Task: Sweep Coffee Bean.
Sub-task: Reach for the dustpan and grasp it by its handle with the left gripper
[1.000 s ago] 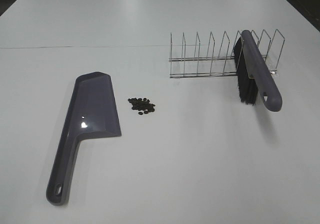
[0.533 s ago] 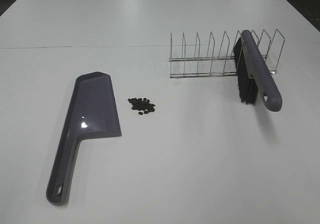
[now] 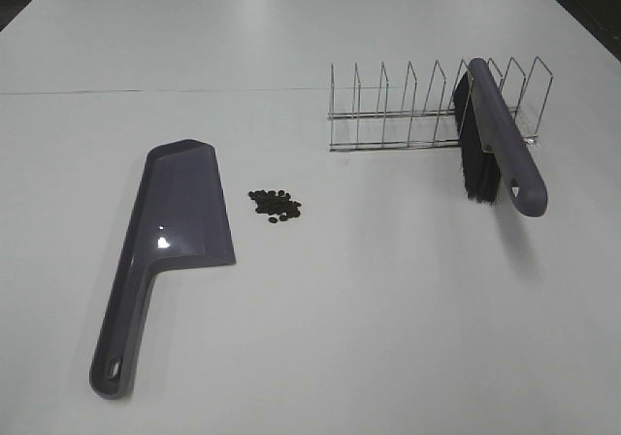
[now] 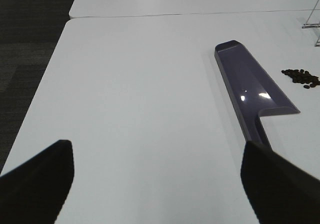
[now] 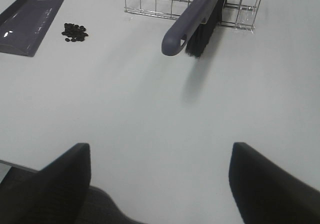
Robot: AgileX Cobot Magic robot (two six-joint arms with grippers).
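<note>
Nothing moved | coffee bean point(image 3: 276, 205) on white table point(image 3: 388, 309) | dark floor point(image 4: 30, 34) beside

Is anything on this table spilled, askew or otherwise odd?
The coffee bean cluster lies loose on the table beside the dustpan. The brush sits tilted in the wire rack, handle jutting out. Nothing looks damaged.

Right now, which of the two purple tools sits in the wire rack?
The brush, black bristles down, leaning in the rack; the dustpan lies flat beside the coffee bean.
</note>
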